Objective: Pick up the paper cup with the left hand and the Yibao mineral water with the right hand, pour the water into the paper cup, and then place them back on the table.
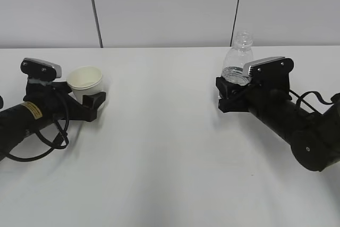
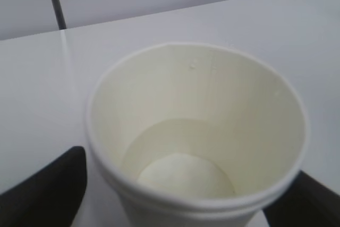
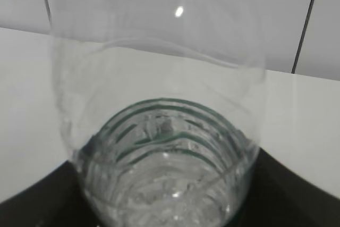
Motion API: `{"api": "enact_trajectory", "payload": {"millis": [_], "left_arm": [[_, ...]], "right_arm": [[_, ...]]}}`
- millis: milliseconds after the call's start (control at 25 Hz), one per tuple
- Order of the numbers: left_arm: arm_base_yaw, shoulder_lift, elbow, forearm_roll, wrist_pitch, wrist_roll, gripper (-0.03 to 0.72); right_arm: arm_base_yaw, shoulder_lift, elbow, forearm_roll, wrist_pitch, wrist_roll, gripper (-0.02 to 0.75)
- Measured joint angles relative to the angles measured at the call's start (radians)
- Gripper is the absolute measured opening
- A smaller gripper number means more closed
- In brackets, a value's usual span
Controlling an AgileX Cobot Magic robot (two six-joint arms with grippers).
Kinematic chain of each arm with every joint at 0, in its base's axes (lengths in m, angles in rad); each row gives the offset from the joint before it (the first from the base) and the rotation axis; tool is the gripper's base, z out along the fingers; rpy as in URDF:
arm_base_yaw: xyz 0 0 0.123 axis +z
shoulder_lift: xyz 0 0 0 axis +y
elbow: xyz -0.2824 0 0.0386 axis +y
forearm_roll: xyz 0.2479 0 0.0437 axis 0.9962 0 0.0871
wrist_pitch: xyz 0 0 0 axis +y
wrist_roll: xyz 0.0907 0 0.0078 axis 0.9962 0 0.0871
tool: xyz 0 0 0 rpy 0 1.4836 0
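Observation:
The paper cup (image 1: 86,81) stands upright at the left between the fingers of my left gripper (image 1: 87,97), which is shut on it. In the left wrist view the cup (image 2: 196,104) fills the frame, with a black finger (image 2: 48,190) on each side of my gripper (image 2: 180,195) and what looks like a little liquid at the bottom. The capless Yibao mineral water (image 1: 239,59) stands upright at the right, inside my right gripper (image 1: 231,91). Its clear ribbed body (image 3: 159,104) sits between the jaws of that gripper (image 3: 164,200), with water low inside. Both bases are hidden.
The white table (image 1: 164,147) stretches between the two arms and towards the front. A pale panelled wall with dark seams runs behind the table's far edge. Black cables loop beside each arm.

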Motion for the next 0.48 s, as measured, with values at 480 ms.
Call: {"api": "enact_trajectory", "payload": {"millis": [480], "left_arm": [[0.000, 0.000, 0.000, 0.011, 0.000, 0.000, 0.577]], "right_arm": [[0.000, 0.039, -0.025, 0.011, 0.000, 0.007, 0.489]]}}
